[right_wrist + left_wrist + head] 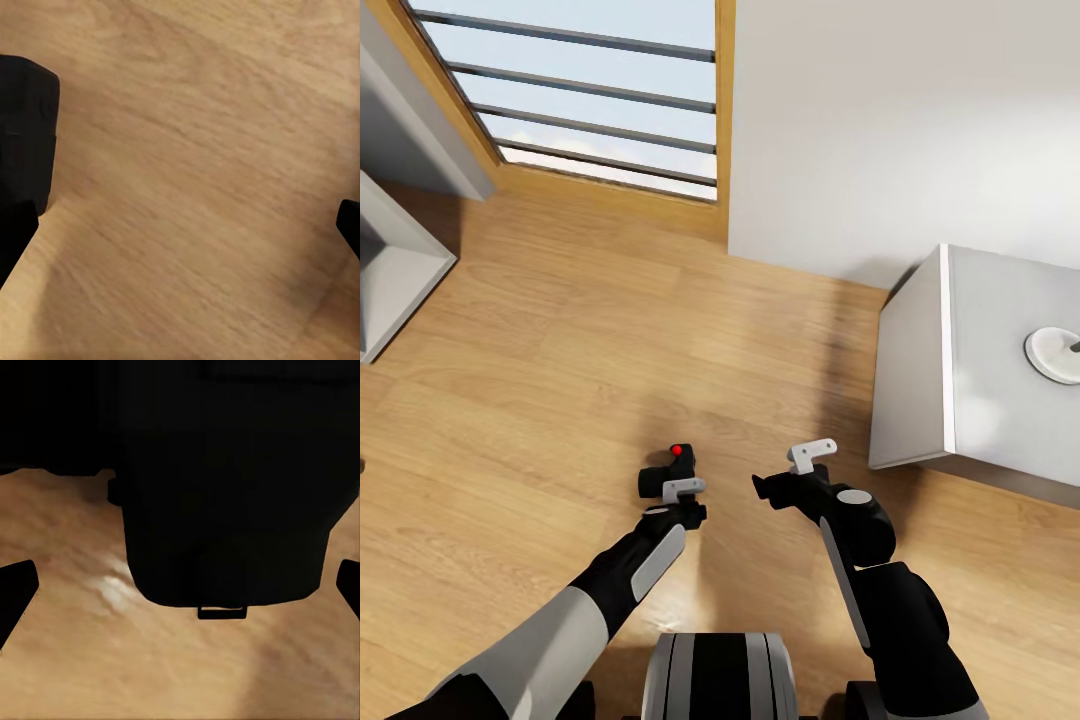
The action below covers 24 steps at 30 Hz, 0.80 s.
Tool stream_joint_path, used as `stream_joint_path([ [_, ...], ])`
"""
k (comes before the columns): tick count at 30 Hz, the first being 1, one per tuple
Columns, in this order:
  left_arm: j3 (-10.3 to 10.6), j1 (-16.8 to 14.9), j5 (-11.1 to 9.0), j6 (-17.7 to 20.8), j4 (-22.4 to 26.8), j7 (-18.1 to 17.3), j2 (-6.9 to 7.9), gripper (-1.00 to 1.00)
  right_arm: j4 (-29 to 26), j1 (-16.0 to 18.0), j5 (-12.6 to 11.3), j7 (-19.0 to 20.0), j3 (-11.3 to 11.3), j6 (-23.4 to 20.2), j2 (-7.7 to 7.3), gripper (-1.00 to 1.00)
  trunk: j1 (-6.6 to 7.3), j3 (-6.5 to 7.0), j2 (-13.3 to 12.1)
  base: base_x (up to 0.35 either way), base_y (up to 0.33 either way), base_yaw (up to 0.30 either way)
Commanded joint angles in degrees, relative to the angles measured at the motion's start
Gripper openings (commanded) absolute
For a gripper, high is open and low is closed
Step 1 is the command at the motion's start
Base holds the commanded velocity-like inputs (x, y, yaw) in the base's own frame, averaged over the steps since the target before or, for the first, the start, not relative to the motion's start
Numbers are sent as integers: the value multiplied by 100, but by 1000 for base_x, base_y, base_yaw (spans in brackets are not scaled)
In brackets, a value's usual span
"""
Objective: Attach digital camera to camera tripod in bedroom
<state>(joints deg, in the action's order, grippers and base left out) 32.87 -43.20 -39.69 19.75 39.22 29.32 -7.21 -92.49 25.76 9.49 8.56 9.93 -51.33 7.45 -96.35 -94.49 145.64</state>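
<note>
I'm looking down over both arms at a light wooden floor (pixel 540 350), and my left tool (pixel 678 488) has the digital camera (pixel 668 470) pinched between its fingers, the red button on top facing up at me. In the left wrist view the camera's black body (pixel 225 502) sits right up against the lens, dark and boxy, with the floor passing beneath it. My right tool (pixel 792 470) hangs just beside it, spread wide and carrying nothing; its wrist view looks past the open fingertips (pixel 22 232) onto bare boards. Ahead there's a white wall (pixel 900 120), a wood-framed window with grey rails (pixel 590 90) to the left, and a low grey cabinet (pixel 970 360) at right with a small white round thing (pixel 1055 355) on top that I can't identify. I'd say I'm in transit with the camera, tripod yet to be found. The camera reads as a small rigid block, likely light, with smooth hard sides that could slip if I jolt, so I judge a firm pinch across the flat flanks best, keeping clear of the button and of the underside, which I expect must meet the tripod's head.
</note>
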Motion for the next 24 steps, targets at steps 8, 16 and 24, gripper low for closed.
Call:
stream_joint_path([
  [8,17,-26,-56,-111,-32,42,2,100,-6,4,61,49,-1,-24,2,100,1,-3,1,0,0,0],
  [16,9,-55,-70,-194,-55,33,-11,100,-6,5,62,49,-7,-26,1,100,1,-3,1,0,0,0],
  [24,2,-63,-65,-226,-74,-154,-9,100,-6,3,66,49,-2,-26,2,100,1,-3,1,0,0,0],
])
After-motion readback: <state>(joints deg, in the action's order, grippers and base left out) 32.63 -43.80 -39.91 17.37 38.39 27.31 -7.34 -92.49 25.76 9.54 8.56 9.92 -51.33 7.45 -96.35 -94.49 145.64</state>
